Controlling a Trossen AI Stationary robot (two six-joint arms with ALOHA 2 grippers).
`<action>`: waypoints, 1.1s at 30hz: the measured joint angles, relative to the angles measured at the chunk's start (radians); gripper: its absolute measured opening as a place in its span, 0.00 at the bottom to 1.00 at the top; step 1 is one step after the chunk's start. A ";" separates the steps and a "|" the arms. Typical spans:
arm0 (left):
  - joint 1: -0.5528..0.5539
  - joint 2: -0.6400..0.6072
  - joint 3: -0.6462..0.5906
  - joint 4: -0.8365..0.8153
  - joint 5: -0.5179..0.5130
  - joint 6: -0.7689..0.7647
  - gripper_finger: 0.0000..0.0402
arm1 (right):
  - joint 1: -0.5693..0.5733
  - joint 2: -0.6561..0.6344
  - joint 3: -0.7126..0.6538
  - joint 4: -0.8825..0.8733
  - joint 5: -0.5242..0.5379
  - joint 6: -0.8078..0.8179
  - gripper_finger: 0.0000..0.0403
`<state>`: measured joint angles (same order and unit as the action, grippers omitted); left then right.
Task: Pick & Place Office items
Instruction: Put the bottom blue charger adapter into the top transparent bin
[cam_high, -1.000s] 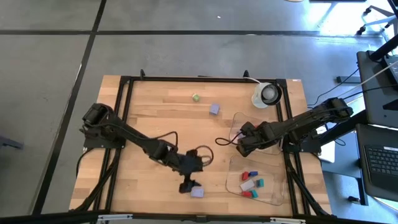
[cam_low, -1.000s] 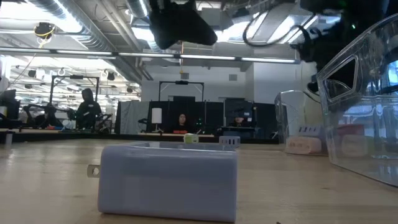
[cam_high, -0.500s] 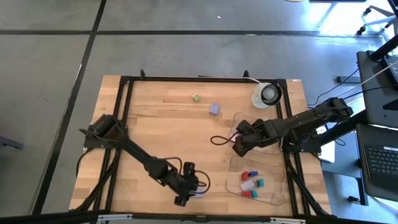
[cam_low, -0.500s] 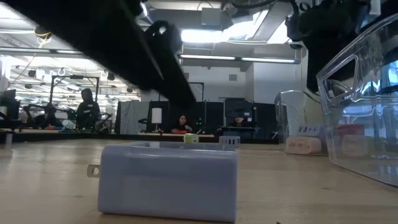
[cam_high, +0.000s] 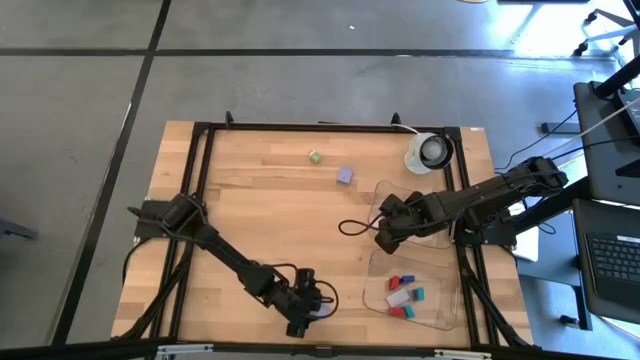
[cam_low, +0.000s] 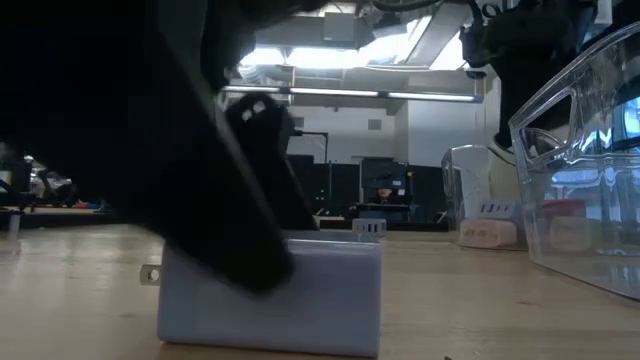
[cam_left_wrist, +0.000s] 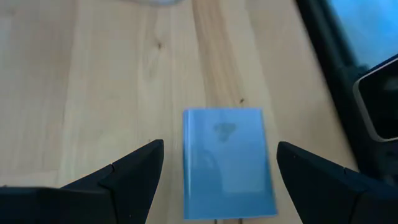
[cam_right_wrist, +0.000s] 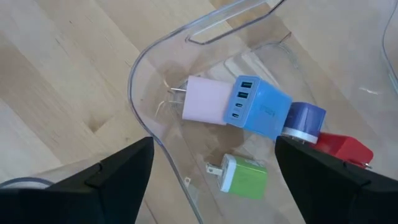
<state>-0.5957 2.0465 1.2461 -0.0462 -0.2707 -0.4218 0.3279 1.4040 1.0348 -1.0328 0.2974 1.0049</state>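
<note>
The left arm's fingers (cam_left_wrist: 214, 180) are spread wide, one on each side of a lavender charger block (cam_left_wrist: 228, 163) lying flat on the bench (cam_high: 250, 220) near its front edge, not yet gripping it. The right arm's fingers (cam_right_wrist: 211, 168), also released, hover over a clear tray (cam_right_wrist: 149, 68) holding pink, blue, green and red pieces.

Near edge of the surface (cam_high: 250, 200): one charger (cam_high: 318, 311) under the left claw (cam_high: 305, 318). Right: trays (cam_high: 440, 310) holding more chargers (cam_high: 404, 296). Far: two small pieces (cam_high: 330, 166).
</note>
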 joint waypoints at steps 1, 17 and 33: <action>0.000 0.007 0.000 0.000 0.000 -0.006 0.77 | 0.000 0.000 0.000 0.000 0.000 0.000 0.84; 0.009 0.029 0.000 0.000 0.000 -0.065 0.51 | 0.001 0.000 0.000 0.000 0.000 -0.030 0.84; 0.077 -0.122 0.000 -0.003 -0.234 -0.015 0.51 | 0.001 0.000 0.000 0.002 0.000 -0.025 0.84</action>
<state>-0.5185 1.9244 1.2465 -0.0494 -0.5048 -0.4364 0.3290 1.4044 1.0347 -1.0306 0.2976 0.9794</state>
